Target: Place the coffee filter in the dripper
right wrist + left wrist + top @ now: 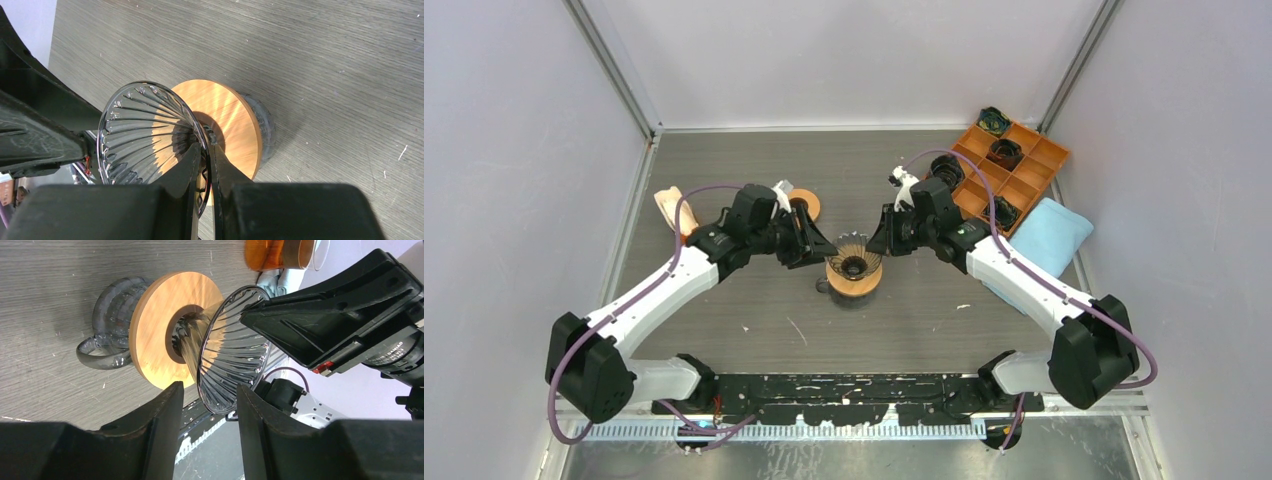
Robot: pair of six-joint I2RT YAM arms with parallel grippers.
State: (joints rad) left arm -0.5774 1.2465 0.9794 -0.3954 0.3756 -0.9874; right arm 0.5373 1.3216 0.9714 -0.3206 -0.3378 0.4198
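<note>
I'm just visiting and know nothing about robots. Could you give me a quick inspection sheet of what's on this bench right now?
Surface: grey wood-grain table, with a few small specks.
Job's things: glass dripper with a wooden collar at centre, no filter inside; a pale paper piece, likely the filter, lies far left.
Clutter: orange tray holding dark items, blue cloth, orange round thing.
Grippers: left gripper open, its fingers either side of the dripper's rim; right gripper pinching the rim.
Cables: a purple cable runs along each arm, clear of the dripper.
Surroundings: plain pale walls.
</note>
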